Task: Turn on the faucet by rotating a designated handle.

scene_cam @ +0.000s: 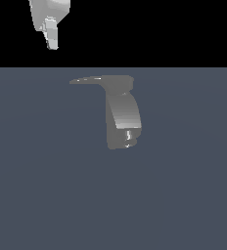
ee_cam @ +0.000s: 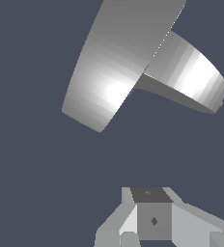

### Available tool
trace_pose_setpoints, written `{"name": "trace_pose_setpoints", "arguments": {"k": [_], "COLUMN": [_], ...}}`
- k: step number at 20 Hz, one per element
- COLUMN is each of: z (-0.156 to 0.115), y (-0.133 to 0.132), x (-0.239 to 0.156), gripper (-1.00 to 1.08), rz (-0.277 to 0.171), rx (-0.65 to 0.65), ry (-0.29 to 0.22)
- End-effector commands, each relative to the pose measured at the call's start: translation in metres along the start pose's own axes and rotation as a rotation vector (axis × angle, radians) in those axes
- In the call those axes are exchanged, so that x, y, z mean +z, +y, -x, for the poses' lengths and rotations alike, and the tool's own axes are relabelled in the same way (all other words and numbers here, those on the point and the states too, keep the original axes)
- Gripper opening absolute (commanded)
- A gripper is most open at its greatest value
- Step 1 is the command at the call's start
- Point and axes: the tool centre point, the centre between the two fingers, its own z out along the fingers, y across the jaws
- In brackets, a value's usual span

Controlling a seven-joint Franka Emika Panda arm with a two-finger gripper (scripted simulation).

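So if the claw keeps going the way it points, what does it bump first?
Probably the bare grey floor. The claw points down, and the handle tip seems off to one side; depth is unclear.

handle (ee_cam: 119, 62): broad, glossy | faucet (ee_cam: 193, 77): curved body behind | hand (ee_cam: 152, 222): apart, grasping nothing

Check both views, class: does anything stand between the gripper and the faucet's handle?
Nothing visible does. The gripper hangs apart from the handle, up toward the exterior view's left, with only open space between them. The faucet body lies beyond the lever.
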Motion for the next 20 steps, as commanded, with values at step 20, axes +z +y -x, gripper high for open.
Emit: {"name": "trace_pose_setpoints", "arguments": {"k": [20], "z": [-0.073], "y": [-0.088], "x": [0.066], "gripper": [-1.0], "rz": [0.002], "rx": [0.454], "ry": [0.012]}}
